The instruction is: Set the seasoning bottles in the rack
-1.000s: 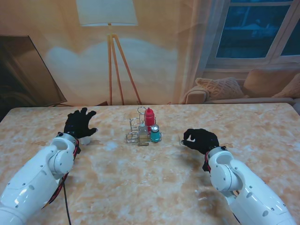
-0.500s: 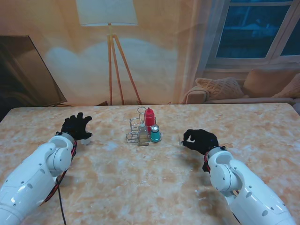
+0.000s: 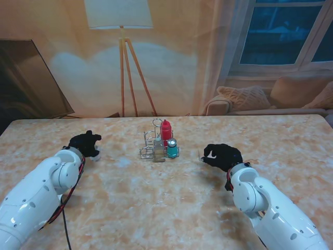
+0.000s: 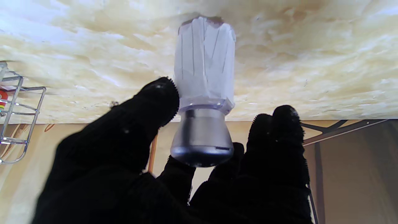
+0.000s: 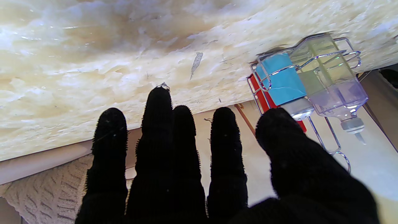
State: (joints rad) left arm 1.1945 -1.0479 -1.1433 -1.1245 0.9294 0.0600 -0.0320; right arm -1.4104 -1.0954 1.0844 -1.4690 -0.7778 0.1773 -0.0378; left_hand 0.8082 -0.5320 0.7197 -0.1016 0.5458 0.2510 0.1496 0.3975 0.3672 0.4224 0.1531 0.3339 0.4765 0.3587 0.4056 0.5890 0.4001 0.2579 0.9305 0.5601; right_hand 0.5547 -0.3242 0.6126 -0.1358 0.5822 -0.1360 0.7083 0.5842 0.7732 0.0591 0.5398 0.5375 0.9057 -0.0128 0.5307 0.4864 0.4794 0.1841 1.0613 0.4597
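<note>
Fingers of the left robot hand (image 3: 85, 144), spread a second ago, now curl around the white shaker (image 4: 203, 84) standing on the table (image 3: 171, 198) left of the rack (image 3: 156, 144); grasp imminent. Right robot hand (image 3: 222, 155) rests empty, loosely curled.

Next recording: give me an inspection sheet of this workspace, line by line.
Surface: marble-look table, bare in front.
Job's things: wire rack at centre holds a red bottle, a teal bottle and a clear bottle; a white shaker stands upright outside the rack by the left hand.
Clutter: nothing seen.
Hands: left hand curled around the shaker, grasp unclear; right hand open, holding nothing.
Cables: red and black wires along the left arm.
Surroundings: floor lamp, sofa, window.
</note>
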